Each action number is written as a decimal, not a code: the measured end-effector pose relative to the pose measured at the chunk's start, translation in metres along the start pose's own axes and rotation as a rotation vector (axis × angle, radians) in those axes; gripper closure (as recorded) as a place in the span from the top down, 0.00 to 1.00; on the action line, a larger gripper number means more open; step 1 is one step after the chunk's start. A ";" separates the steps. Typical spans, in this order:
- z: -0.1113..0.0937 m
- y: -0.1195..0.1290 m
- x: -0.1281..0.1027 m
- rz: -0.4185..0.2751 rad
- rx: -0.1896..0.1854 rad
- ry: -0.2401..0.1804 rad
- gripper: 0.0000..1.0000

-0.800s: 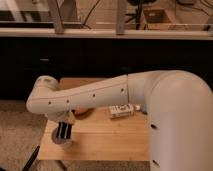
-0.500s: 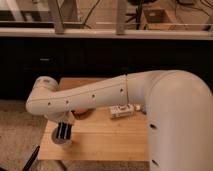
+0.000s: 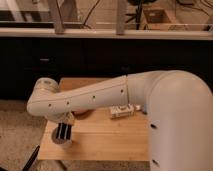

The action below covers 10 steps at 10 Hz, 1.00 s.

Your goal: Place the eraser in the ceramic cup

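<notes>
My gripper (image 3: 64, 131) hangs down from the white arm (image 3: 100, 96) over the front left part of the wooden table (image 3: 105, 140). Its dark tip sits right over or in the mouth of the ceramic cup (image 3: 59, 140), a small pale round cup near the table's front left corner, mostly covered by the gripper. I cannot make out an eraser in the gripper. A small white oblong object (image 3: 121, 111) lies on the table to the right, just under the arm; I cannot tell whether it is the eraser.
A brown-orange round dish (image 3: 81, 113) shows partly behind the gripper, under the arm. A dark cabinet front (image 3: 100, 55) runs behind the table. The robot's large white body (image 3: 180, 125) fills the right side. Speckled floor lies left of the table.
</notes>
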State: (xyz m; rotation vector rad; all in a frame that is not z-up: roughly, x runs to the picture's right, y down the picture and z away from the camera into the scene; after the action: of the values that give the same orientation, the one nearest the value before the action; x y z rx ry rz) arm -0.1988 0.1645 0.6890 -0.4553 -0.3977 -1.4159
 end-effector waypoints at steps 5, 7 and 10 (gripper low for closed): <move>0.003 0.002 0.000 0.003 0.008 0.002 0.32; 0.005 0.002 0.000 0.002 0.011 0.001 0.37; 0.009 0.002 -0.001 -0.001 0.014 0.001 0.35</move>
State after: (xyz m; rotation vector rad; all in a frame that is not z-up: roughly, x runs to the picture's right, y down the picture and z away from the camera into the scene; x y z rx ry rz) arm -0.1965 0.1698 0.6958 -0.4429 -0.4069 -1.4138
